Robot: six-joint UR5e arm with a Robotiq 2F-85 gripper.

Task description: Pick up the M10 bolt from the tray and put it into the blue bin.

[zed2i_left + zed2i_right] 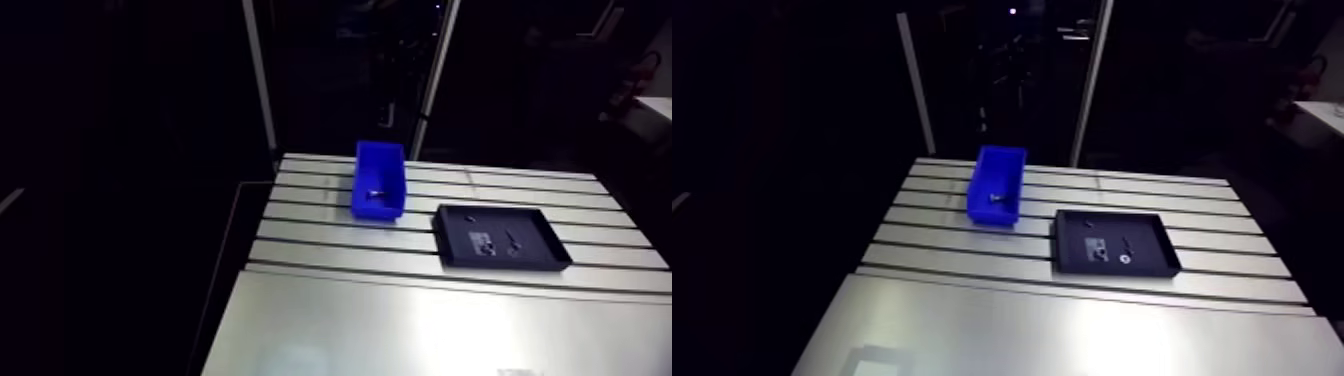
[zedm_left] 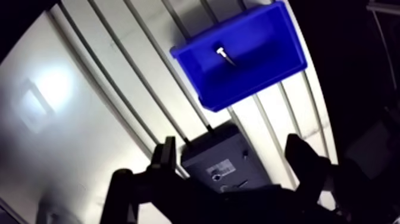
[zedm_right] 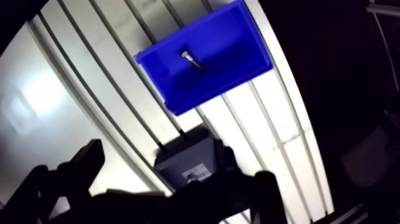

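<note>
The blue bin (image 1: 378, 209) stands on the slotted table, and a silver bolt (image 2: 224, 55) lies inside it on the floor (image 1: 375, 193). A black tray (image 1: 520, 220) sits to the bin's right in the arm view and holds a few small metal parts (image 1: 482, 243). In the wrist view my gripper (image 2: 233, 156) hangs high above the table with its dark fingers (image 2: 163, 158) spread wide and nothing between them. The tray (image 2: 214, 149) lies under the gripper, and the bin (image 2: 250, 92) is ahead of it. The arm view does not show the gripper.
The aluminium table (image 1: 400, 320) has a smooth plate at the front and slotted rails at the back. Two upright metal posts (image 1: 258, 70) rise behind the table's far edge. The table's left edge drops into darkness.
</note>
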